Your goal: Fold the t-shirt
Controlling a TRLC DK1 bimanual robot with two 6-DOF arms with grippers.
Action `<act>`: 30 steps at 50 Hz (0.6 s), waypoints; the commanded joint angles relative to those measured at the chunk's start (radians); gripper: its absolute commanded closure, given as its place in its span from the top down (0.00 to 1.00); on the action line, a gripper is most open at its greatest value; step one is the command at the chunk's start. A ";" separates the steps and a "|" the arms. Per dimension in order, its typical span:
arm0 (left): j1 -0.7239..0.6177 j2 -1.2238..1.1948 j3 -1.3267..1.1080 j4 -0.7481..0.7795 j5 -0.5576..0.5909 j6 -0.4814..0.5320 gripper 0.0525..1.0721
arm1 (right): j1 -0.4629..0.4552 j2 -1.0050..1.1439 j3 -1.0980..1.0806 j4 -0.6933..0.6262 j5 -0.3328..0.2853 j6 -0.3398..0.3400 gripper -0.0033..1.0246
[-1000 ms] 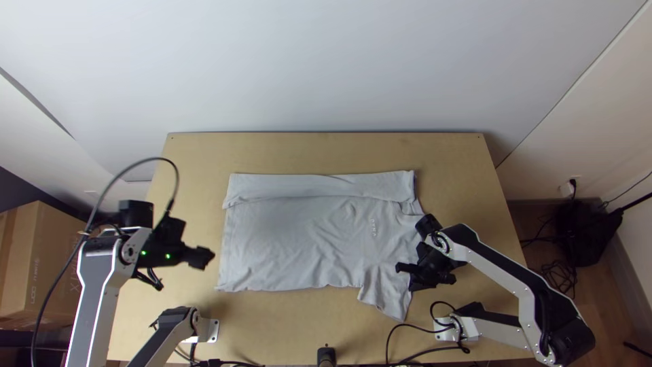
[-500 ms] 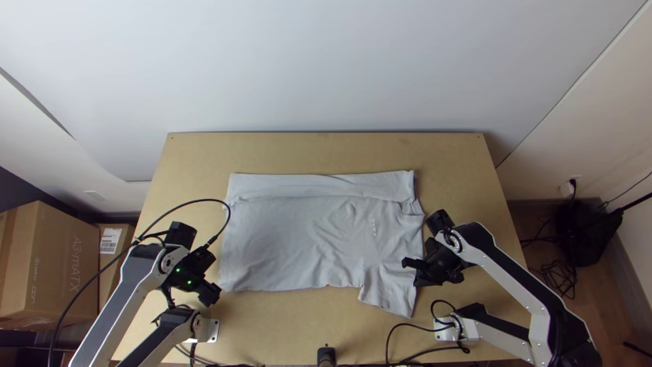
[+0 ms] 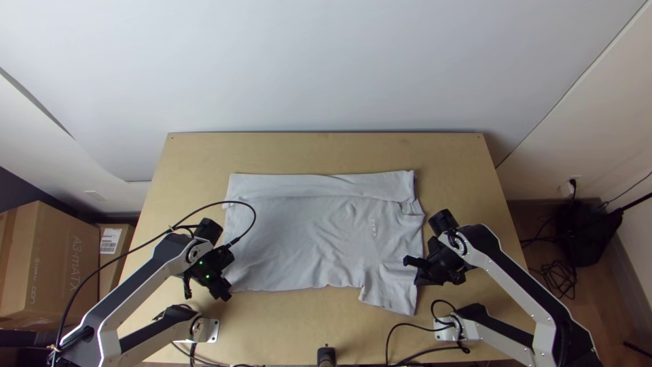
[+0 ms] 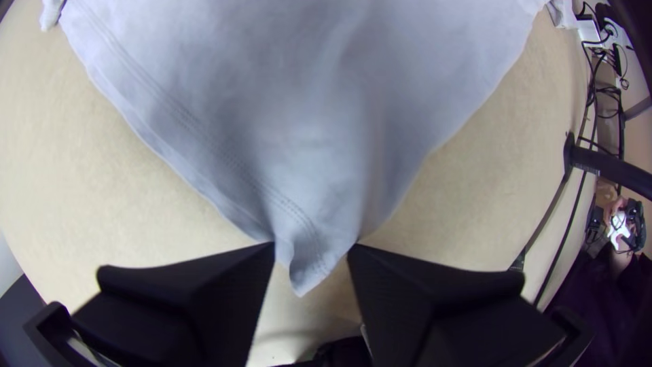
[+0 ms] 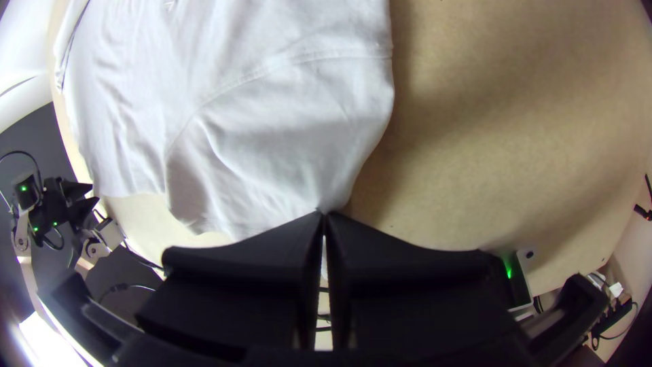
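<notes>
The light grey t-shirt lies flat on the table, its far side folded over in a band and one sleeve pointing toward the near edge. At the shirt's near left corner is my left gripper. In the left wrist view, my left gripper is open, with the hem corner of the t-shirt between its separated fingers. My right gripper is at the outer edge of the near sleeve. Seen from the right wrist, my right gripper is shut on the sleeve, fingertips together.
Bare wooden table runs along the far side of the shirt. Black cables lie by the near edge, around the arm bases. Cardboard boxes stand off the table at the left. A person's hand shows in the left wrist view.
My left gripper has moved right and nearer to the table's front edge, reaching the shirt's corner. The right gripper has risen slightly.
</notes>
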 commanded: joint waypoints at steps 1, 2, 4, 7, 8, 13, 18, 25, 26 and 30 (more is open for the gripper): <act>0.008 0.024 -0.023 0.023 0.000 0.030 0.17 | -0.007 -0.014 0.030 -0.020 0.007 0.025 0.03; 0.013 0.030 -0.019 0.035 0.000 0.030 0.09 | -0.012 -0.016 0.031 -0.020 0.007 0.024 0.03; 0.022 0.036 -0.006 0.033 0.000 0.030 0.03 | -0.032 -0.022 0.035 -0.023 0.007 0.021 0.03; 0.030 0.027 0.010 0.015 0.000 0.035 0.03 | -0.078 -0.033 0.042 -0.023 0.007 0.013 0.03; 0.036 0.022 0.014 0.015 0.000 0.038 0.03 | -0.098 -0.036 0.045 -0.024 0.007 0.007 0.03; 0.111 -0.007 0.034 -0.002 0.000 0.089 0.03 | -0.233 -0.062 0.068 -0.044 0.008 -0.067 0.03; 0.183 -0.021 0.037 0.001 0.003 0.132 0.03 | -0.392 -0.031 0.099 -0.092 0.008 -0.194 0.03; 0.208 -0.044 0.054 -0.008 0.004 0.128 0.03 | -0.490 0.009 0.128 -0.127 0.008 -0.269 0.03; 0.208 -0.048 0.063 -0.011 0.004 0.124 0.03 | -0.490 0.007 0.130 -0.133 0.007 -0.271 0.03; 0.195 -0.070 0.094 -0.020 0.017 0.089 0.03 | -0.478 -0.014 0.142 -0.158 0.007 -0.280 0.03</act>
